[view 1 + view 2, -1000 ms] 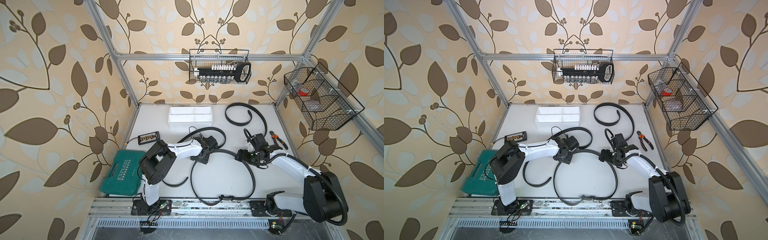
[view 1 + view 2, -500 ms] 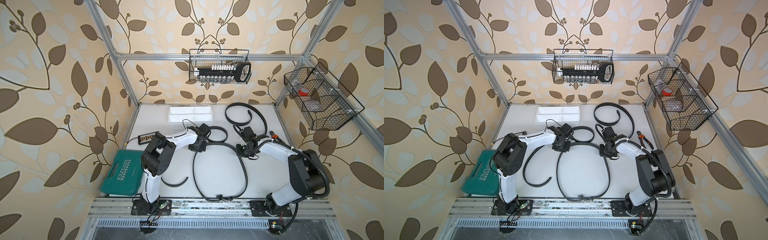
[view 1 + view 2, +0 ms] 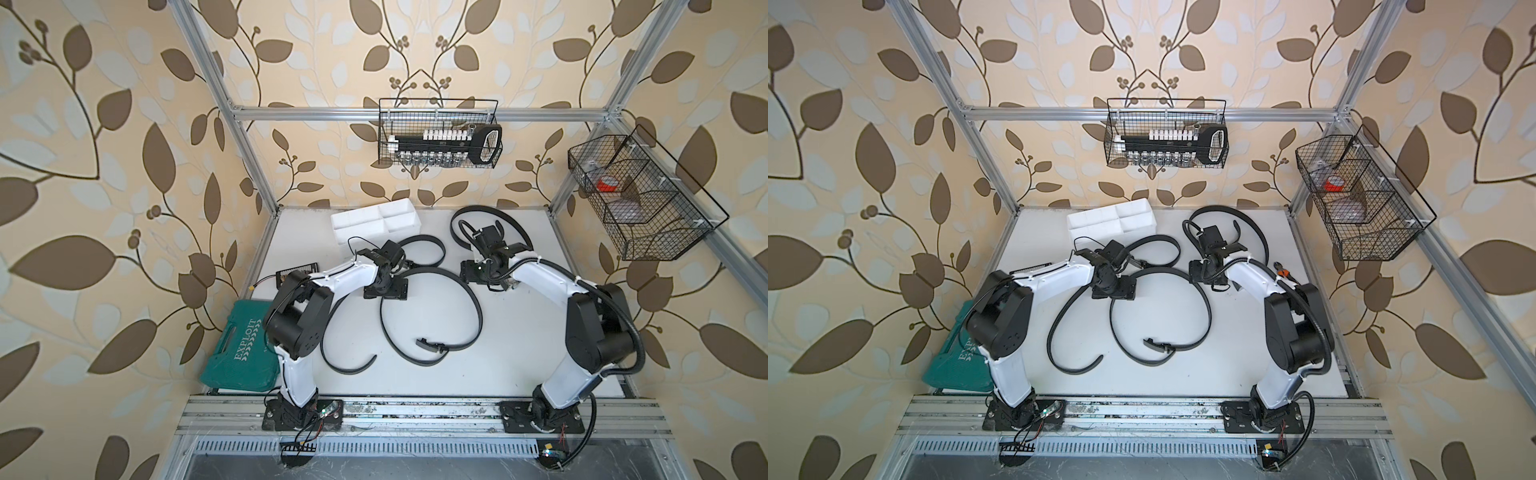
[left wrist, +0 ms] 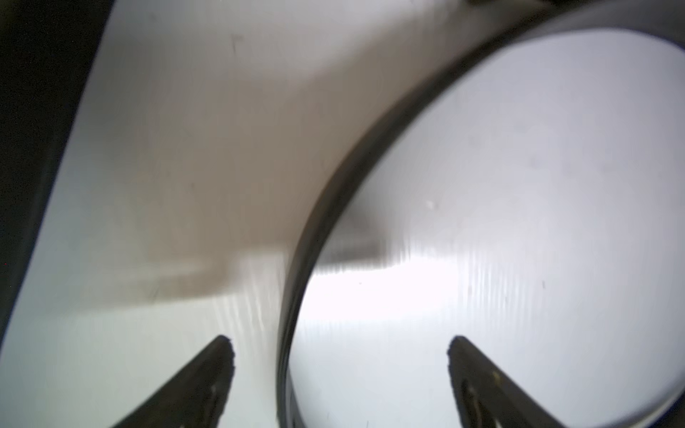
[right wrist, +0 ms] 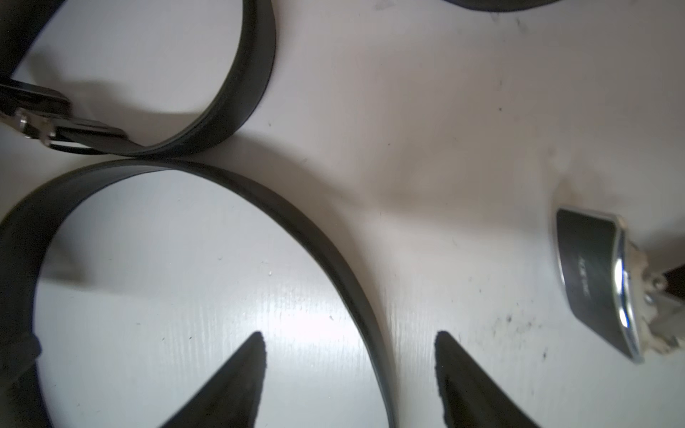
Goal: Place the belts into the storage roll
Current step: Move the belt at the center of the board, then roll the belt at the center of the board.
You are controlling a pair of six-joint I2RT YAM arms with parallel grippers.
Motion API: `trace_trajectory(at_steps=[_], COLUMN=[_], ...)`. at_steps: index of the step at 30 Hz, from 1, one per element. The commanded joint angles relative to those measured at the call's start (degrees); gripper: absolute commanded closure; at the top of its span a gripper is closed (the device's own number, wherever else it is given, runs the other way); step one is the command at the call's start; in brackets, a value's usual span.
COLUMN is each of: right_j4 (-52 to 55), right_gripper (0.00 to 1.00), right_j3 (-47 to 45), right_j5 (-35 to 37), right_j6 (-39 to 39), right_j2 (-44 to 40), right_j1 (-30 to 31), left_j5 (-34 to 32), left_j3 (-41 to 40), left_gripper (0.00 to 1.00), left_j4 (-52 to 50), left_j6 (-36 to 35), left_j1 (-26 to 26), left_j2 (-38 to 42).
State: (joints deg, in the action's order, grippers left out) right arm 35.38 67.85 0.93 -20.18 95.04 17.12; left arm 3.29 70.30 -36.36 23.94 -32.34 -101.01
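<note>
Storage roll [image 3: 357,236] stands at the far side of the counter [image 3: 519,353], left of centre and slightly askew. Its four compartments show white and empty in both top views. No belt is stowed, and all three lie loose on the counter. The centre belt [image 3: 478,311] forms a large open loop in the middle, with its buckle end at the near side. The left belt [image 3: 347,370] shows as an arc at the near left and passes under the left arm. It appears to continue into the smaller loop [image 3: 438,253] just near of the storage roll, but the arm hides the join. The far-right belt [image 3: 505,214] curves around the right wrist at the far right, well apart from the storage roll. The left end effector [image 4: 339,344] is low over the counter with its fingers spread wide. The strap's edge runs between them, and neither finger is pressing on it. The right end effector [image 5: 348,339] is likewise spread and astride a strap. There is clear counter on both sides of the strap, and nothing is gripped. By its place in the top views, both stand over the far part of the centre belt. Assessment: the task is at its opening stage. No belt is coiled tightly enough to fit a compartment, so all three need rolling, lifting and placing.
</note>
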Motion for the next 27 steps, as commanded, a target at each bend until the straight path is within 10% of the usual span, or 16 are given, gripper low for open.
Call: trace_trajectory(at_steps=[1,11,16,27], right_j4=[2.3,0.4,0.3,0.2], right_gripper=[0.15,0.08,0.07,0.06], right_j3=[-4.9,-16.1,-17.7,-18.6], right_j5=[-2.6,-8.2,-7.6,-8.6], right_j6=[-1.2,-5.1,-5.1,-5.1], right_j2=[-6.4,-13.9,-14.8,-15.2], right_j1=[0.1,0.1,0.1,0.1], left_j5=[1.0,-4.6,-7.1,-6.0], left_j3=[-4.5,-17.8,-26.1,-20.3], left_gripper=[0.01,0.01,0.01,0.02], left_j4=[-1.3,1.2,14.6,12.7], left_j6=[-0.9,-3.1,-21.8,-38.8], left_j1=[-4.2,-22.3,-33.6,-33.8], left_j2=[12.9,28.4,33.4,17.0])
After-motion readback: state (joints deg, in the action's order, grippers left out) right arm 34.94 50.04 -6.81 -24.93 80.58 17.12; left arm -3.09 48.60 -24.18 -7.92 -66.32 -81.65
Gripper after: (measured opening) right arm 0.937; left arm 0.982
